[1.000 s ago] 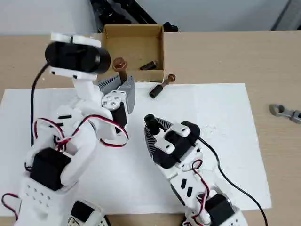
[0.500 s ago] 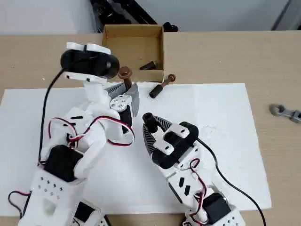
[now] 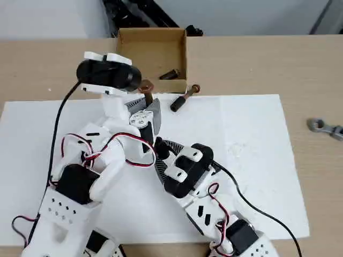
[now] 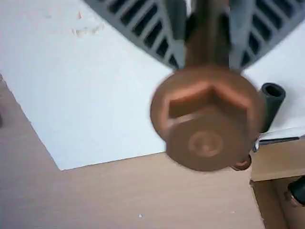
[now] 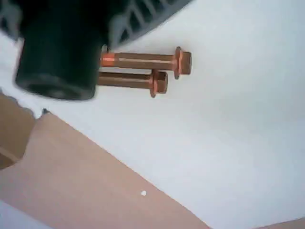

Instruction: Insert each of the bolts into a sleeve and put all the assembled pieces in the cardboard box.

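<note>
My left gripper (image 3: 148, 108) is shut on a copper bolt (image 3: 145, 88), held head-up just in front of the cardboard box (image 3: 124, 53). In the left wrist view the bolt's hex head (image 4: 207, 119) looms close below that gripper (image 4: 207, 26). My right gripper (image 3: 160, 150) is shut on a black sleeve (image 3: 159, 143), right beside the left gripper's fingers. The right wrist view shows this sleeve (image 5: 57, 52) close up and two loose bolts (image 5: 143, 61) lying side by side on the paper. One assembled piece (image 3: 170, 74) lies in the box; another (image 3: 184, 98) lies on the paper by the box.
A white paper sheet (image 3: 252, 160) covers the table's middle. A metal wrench (image 3: 324, 127) lies on the bare wood at the far right. Dark equipment stands behind the box. The two arms crowd together at the sheet's centre-left.
The left arm has carried the bolt to the right and lower. The right gripper has swung left with the sleeve, so both now stand close together.
</note>
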Robot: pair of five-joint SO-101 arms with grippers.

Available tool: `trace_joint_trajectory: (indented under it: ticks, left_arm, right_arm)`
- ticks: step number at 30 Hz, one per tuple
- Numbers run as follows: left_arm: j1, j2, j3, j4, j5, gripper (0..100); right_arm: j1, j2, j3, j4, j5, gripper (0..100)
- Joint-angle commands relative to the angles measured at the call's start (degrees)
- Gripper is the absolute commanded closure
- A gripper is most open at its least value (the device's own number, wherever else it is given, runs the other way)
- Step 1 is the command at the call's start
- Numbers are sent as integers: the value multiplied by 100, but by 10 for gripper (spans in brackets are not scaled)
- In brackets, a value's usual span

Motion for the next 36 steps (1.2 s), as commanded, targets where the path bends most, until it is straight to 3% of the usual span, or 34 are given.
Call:
trace_joint_trajectory:
  ticks: [1, 19, 36]
  left_arm:
    - [26, -167, -48, -167, 44, 994]
    - [308, -176, -48, 88, 255, 994]
    - [-79, -176, -57, 545, 316, 994]
  right_arm:
    - [-66, 13, -158, -154, 35, 997]
    - [-57, -4, -387, -295, -141, 997]
    - [154, 4, -396, -295, -132, 997]
